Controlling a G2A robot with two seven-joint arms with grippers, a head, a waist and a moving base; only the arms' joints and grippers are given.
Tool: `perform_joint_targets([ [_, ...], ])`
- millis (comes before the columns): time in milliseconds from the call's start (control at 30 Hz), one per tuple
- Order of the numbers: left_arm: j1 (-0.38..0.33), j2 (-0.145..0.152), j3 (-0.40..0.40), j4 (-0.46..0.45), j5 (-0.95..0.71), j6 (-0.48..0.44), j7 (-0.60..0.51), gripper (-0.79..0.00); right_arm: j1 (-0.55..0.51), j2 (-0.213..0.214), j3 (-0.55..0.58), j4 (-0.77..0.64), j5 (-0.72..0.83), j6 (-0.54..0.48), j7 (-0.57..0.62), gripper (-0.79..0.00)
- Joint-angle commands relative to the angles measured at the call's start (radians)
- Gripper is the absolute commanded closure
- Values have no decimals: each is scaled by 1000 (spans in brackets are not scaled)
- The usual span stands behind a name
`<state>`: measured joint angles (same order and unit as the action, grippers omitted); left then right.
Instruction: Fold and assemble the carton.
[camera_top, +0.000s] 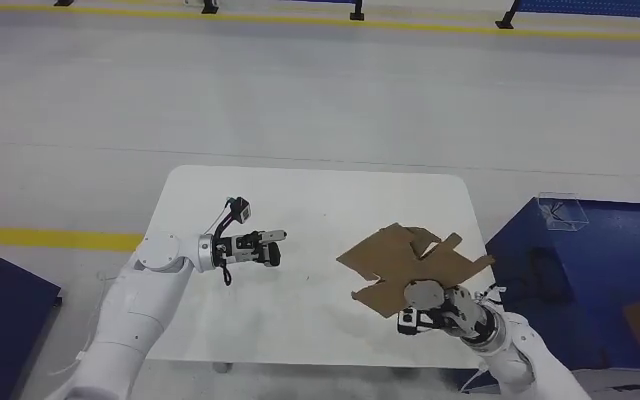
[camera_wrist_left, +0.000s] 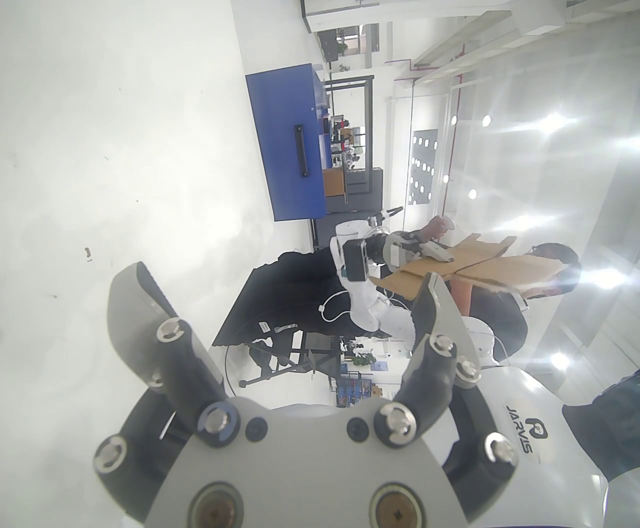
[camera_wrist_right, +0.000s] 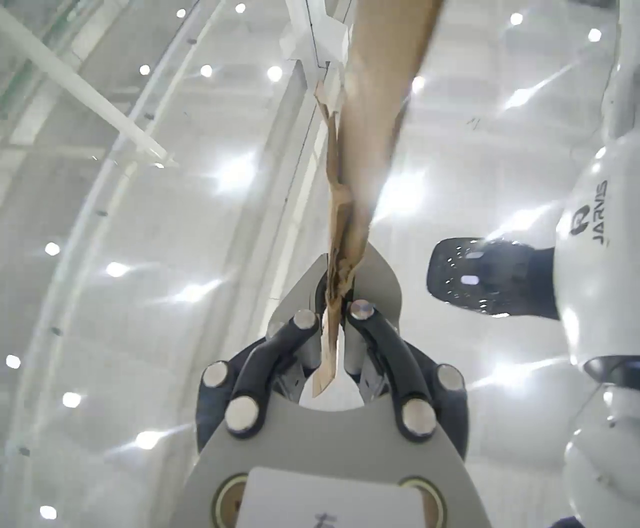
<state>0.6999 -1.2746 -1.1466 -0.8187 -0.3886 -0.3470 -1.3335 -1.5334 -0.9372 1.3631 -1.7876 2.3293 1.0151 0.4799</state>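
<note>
The right gripper (camera_wrist_right: 337, 305) is closed on the carton (camera_wrist_right: 365, 150). Its wrist view shows this from very near: both fingers press on a thin, a little crushed edge of brown cardboard, and the sheet goes away from the jaws edge-on. The form of the carton cannot be read there.

The top view gives the form. The carton is an unfolded flat sheet with several flaps standing out. It is over the right part of the white table (camera_top: 300, 200), and the right gripper holds it at the edge nearest to the robot.

The left gripper (camera_top: 275, 248) is open and holds nothing. It is over the left part of the table, well apart from the carton, with its fingers turned toward it. Its wrist view shows the two fingers spread wide. Far between them are the other arm and the carton, seen from the side and raised off the table surface. A blue cabinet (camera_wrist_left: 285, 150) stands behind.
</note>
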Motion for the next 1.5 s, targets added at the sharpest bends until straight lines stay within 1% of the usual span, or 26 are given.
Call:
perform_joint_targets([
  [0,0,0,0,0,0,0,0,-785,9,11,-56,10,200,-3,-137,0],
  [67,0,0,0,0,0,0,0,-785,25,21,-96,24,345,-3,-246,0],
  [133,0,0,0,0,0,0,0,-785,48,28,-105,36,443,-3,-330,0],
  [167,0,0,0,0,0,0,0,-785,64,31,-85,38,446,-19,-353,0],
  [200,0,0,0,0,0,0,0,-785,80,32,-54,31,408,-44,-351,0],
  [267,0,0,0,0,0,0,0,-785,98,28,13,3,258,-104,-292,0],
  [300,0,0,0,0,0,0,0,-785,100,24,50,-23,128,-153,-225,0],
  [333,0,0,0,0,0,0,0,-785,90,16,82,-49,-50,-234,-111,0],
  [367,0,0,0,0,0,0,0,-785,85,13,94,-58,-141,-281,-54,0],
  [467,0,0,0,0,0,0,0,-785,83,6,130,-60,-546,-520,204,0],
  [500,0,0,0,0,0,0,0,-785,89,5,138,-51,-682,-611,281,0],
  [533,0,0,0,0,0,0,0,-785,97,6,148,-35,-827,-725,347,0],
  [567,3,1,-3,-8,2,0,19,-785,105,7,157,-8,-1033,-885,414,0],
  [633,9,8,-26,-33,-18,23,32,-785,120,7,153,32,-1261,-1078,471,0],
  [667,10,13,-45,-40,-38,43,25,-785,126,6,145,52,-1338,-1142,490,0],
  [733,10,23,-90,-47,-128,108,-21,-785,143,7,131,84,-1493,-1239,516,0],
  [800,6,32,-132,-42,-225,199,-90,-785,161,8,114,121,-1670,-1316,509,0],
  [867,-1,39,-155,-33,-281,289,-149,-785,183,5,81,155,-1784,-1355,501,0],
  [900,-4,42,-155,-40,-277,305,-172,-785,194,3,65,172,-1826,-1371,493,0],
  [1033,11,49,-107,-100,-148,267,-187,-785,232,-7,-4,216,-1890,-1383,494,0],
  [1067,17,48,-95,-116,-131,254,-174,-730,235,-9,-21,221,-1889,-1379,497,0],
  [1100,23,47,-82,-130,-109,241,-153,-720,237,-13,-39,223,-1872,-1365,505,0],
  [1200,32,40,-39,-152,-77,245,-126,-705,249,-20,-76,223,-1843,-1356,524,0],
  [1267,26,37,-15,-153,-46,234,-107,-662,254,-25,-94,222,-1814,-1349,525,0],
  [1400,26,31,11,-156,-55,198,-111,-616,263,-32,-112,226,-1760,-1328,530,0],
  [1467,29,29,21,-154,-51,184,-101,-563,265,-36,-123,226,-1738,-1319,529,0],
])
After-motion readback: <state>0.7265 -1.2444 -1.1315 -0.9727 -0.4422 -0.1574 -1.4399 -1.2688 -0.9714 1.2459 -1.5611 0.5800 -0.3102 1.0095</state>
